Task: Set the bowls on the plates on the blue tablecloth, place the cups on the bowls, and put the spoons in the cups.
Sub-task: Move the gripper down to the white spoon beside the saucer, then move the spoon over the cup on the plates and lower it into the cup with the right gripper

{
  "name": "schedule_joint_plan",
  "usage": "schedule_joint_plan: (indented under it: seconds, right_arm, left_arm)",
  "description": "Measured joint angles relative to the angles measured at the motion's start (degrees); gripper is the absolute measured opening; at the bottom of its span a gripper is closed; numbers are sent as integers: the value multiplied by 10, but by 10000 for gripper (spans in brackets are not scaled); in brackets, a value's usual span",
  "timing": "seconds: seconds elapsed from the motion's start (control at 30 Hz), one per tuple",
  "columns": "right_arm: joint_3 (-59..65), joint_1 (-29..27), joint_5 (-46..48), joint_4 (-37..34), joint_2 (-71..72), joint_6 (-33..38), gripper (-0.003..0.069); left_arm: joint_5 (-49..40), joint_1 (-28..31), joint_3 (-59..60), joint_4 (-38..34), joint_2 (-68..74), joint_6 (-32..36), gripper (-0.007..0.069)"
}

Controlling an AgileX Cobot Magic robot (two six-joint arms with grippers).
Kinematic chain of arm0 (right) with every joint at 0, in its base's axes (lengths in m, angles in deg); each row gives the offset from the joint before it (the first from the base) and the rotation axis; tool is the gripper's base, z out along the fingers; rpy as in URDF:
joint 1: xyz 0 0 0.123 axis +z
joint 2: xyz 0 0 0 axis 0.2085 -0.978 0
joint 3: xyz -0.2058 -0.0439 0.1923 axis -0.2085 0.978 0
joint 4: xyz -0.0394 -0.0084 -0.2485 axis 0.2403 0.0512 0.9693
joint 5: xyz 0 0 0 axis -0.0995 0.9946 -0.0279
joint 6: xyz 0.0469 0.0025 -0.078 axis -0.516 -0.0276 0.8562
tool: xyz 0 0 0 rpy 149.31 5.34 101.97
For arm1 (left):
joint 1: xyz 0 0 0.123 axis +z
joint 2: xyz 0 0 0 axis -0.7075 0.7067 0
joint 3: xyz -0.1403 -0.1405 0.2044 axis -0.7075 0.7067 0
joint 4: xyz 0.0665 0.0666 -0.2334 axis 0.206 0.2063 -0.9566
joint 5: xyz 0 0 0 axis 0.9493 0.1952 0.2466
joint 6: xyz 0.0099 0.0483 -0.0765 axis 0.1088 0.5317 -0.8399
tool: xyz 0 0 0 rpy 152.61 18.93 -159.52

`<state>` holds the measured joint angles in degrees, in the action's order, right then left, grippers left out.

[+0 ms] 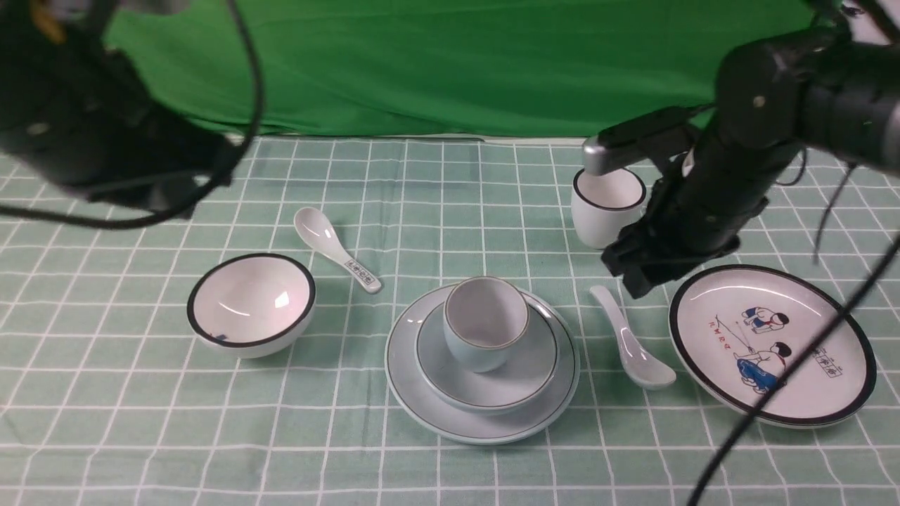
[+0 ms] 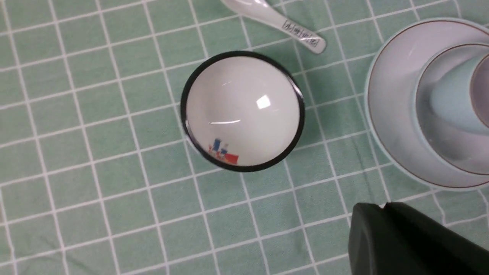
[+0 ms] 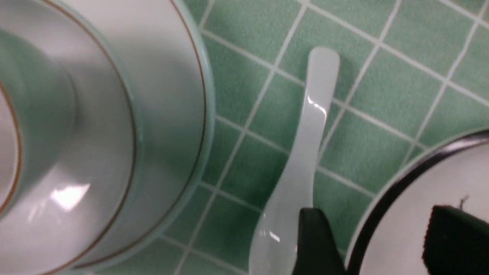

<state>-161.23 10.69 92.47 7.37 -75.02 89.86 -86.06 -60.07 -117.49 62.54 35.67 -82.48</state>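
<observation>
The pale blue plate sits in the middle of the blue tablecloth. The pale blue bowl rests on it, and the pale blue cup stands upright in that bowl. The white bowl rests on the cloth to the left, well apart from the cartoon plate on the right. The patterned spoon lies just behind the white bowl. The plain spoon lies on the cloth between the two plates. The white cup stands on the cloth farther back, beside the right arm.

The right pincer hangs low above the plain spoon, released, with its fingers spread apart near the cartoon plate's rim. The left pincer is clenched, its fingers pressed together, above the cloth near the white bowl and the blue plate.
</observation>
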Motion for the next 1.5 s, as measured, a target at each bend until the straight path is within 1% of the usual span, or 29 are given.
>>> schedule_joint_plan:
  seconds: [0.07,0.23,0.5,0.53,0.57,0.63,0.67,0.73,0.83,0.97,1.07,1.13,1.17,1.23,1.33,1.37,1.4,1.43,1.47,1.5]
  right_arm:
    - [-19,0,-3,-3,-31,-1,412]
    - [-28,0,-23,-5,-80,-10,412]
    - [-31,0,-50,-8,-117,-22,409]
    - [-33,0,-58,-8,-123,-22,369]
    - [-33,0,-59,-8,-123,-22,361]
    - [-33,0,-64,-8,-125,-22,265]
    - [-33,0,-67,-8,-125,-22,163]
    - [-33,0,-67,-8,-125,-21,157]
    - [-34,0,-60,-8,-120,-22,169]
    - [-33,0,-42,-15,-77,-35,169]
    - [-33,2,-44,-40,-19,-31,169]
    - [-27,9,-63,-59,16,-25,169]
    - [-11,20,-100,-74,58,-19,169]
    - [23,44,-178,-84,105,-16,169]
    - [115,94,-371,-92,170,-17,169]
    - [122,97,-386,-92,173,-17,169]
    - [178,125,-499,-93,189,-17,169]
    - [217,141,-577,-93,195,-17,169]
    - [242,155,-626,-93,195,-17,169]
    - [285,175,-711,-93,192,-17,169]
  left_arm:
    - [6,25,26,0,-29,0,8]
    - [11,55,42,1,-64,0,8]
    - [22,55,47,-2,-71,0,8]
    - [23,55,47,-2,-71,0,8]
    - [23,55,47,-3,-71,0,8]
    - [23,55,47,-4,-71,0,8]
    - [23,55,47,-5,-71,0,8]
    - [23,55,47,-6,-71,0,8]
    - [23,55,47,-6,-71,0,8]
    - [23,55,47,-9,-71,0,8]
    - [30,55,47,-14,-71,-1,8]
    - [34,55,47,-15,-71,-2,8]
    - [36,55,47,-16,-71,-4,8]
    - [36,55,47,-16,-71,-4,8]
    - [37,55,47,-16,-71,-4,8]
    - [37,55,47,-16,-71,-4,8]
    - [37,55,47,-16,-71,-4,8]
    - [38,55,47,-16,-71,-4,8]
    - [38,55,47,-16,-71,-4,8]
    - [38,55,47,-16,-71,-4,8]
